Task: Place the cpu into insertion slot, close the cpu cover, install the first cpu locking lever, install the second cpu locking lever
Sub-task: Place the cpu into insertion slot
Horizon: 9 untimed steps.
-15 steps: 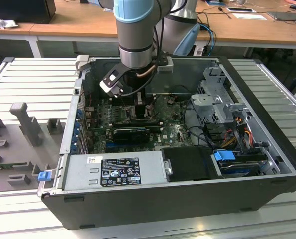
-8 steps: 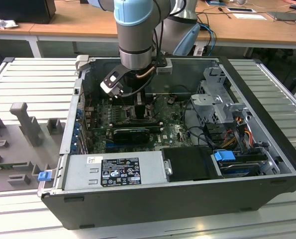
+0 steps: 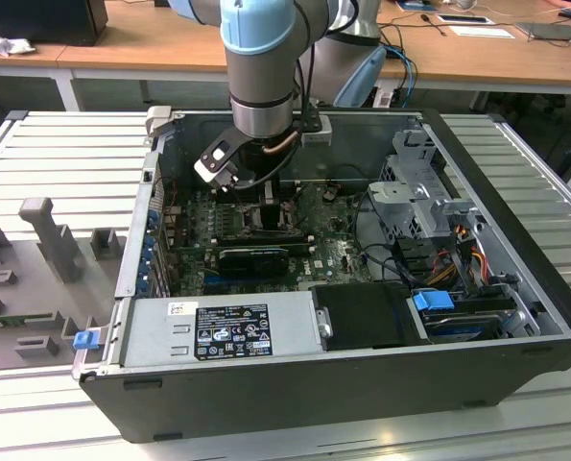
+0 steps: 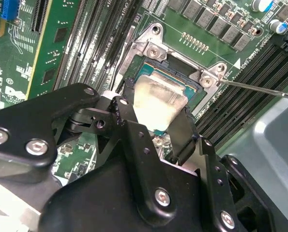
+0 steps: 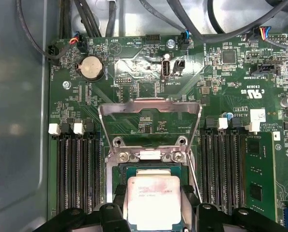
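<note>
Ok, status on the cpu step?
Gripper shut on the cpu, low at the insertion slot. Seating unclear. Cpu cover stands open. Nothing in the way.

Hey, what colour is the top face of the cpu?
Pale silvery-beige metal; the cpu shows best in the first wrist view.

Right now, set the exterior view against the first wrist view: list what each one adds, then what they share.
The exterior view adds the arm, the power supply and the drive cage. The first wrist view adds the cpu sitting in the insertion slot, the cpu cover raised open, and the coin battery. Both share the green motherboard.
</note>
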Motion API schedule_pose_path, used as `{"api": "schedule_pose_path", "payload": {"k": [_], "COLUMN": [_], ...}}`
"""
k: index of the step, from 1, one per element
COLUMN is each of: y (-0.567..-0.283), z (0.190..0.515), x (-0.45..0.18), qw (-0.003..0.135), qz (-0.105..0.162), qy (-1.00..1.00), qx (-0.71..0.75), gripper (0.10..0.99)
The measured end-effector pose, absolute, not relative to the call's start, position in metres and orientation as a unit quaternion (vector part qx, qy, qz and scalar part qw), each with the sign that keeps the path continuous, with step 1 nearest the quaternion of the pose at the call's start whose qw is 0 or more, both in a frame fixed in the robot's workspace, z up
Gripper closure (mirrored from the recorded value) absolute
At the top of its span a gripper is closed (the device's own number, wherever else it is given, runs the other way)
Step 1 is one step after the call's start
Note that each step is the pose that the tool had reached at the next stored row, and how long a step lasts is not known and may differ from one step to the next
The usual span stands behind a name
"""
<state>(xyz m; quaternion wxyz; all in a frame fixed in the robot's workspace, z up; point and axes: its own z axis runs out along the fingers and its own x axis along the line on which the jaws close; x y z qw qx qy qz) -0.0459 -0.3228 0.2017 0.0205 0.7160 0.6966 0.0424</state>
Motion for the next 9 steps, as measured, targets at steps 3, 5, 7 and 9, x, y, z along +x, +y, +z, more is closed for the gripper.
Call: {"api": "schedule_pose_path", "payload": {"k": [3,5,7,9], "y": [-0.3227,-0.3223,-0.3212,-0.3210], "z": [0.2015,0.2016,0.2011,0.2000], "x": [-0.0459,-0.0459,-0.0459,-0.0459], "qw": [0.020,0.020,0.017,0.016], "qz": [0.043,0.043,0.046,0.047], "qy": [0.697,0.696,0.696,0.696], "qx": [0.716,0.716,0.716,0.716], "gripper": [0.545,0.482,0.482,0.482]}}
